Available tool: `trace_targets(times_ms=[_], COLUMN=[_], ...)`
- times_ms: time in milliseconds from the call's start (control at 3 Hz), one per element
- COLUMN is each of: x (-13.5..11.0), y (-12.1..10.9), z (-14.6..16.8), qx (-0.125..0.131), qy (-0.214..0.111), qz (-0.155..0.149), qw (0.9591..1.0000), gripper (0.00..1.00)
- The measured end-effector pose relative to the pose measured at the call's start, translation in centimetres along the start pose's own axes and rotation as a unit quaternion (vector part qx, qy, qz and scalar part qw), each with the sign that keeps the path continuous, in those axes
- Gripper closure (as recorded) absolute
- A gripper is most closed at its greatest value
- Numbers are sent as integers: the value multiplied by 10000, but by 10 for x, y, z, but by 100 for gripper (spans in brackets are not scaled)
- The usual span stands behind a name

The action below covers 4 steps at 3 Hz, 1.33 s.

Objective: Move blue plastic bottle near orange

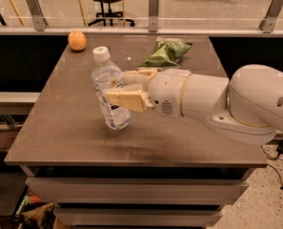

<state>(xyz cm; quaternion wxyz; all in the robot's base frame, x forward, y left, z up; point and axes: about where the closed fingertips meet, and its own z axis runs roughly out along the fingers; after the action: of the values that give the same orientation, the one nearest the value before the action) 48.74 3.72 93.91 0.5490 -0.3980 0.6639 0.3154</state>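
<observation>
The blue plastic bottle (pixel 108 82), clear with a white cap and a white label, is near the middle of the table and leans with its cap toward the far left. My gripper (pixel 114 88) reaches in from the right and is shut on the bottle's middle, one finger in front and one behind. The orange (pixel 77 40) sits at the table's far left corner, well apart from the bottle.
A green crinkled snack bag (pixel 167 53) lies at the far middle of the brown table (pixel 60 128), just behind my arm. A glass railing with metal posts runs behind the table. An office chair stands beyond the railing.
</observation>
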Motion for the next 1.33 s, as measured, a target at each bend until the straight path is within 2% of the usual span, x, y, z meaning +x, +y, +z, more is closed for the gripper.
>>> trace_targets(times_ms=[667, 1333], x=[-41, -78], y=[-35, -78], z=[26, 67], qx=[13, 46], qy=[-164, -370], qz=[-240, -436], qw=[9996, 9984], gripper=[100, 100])
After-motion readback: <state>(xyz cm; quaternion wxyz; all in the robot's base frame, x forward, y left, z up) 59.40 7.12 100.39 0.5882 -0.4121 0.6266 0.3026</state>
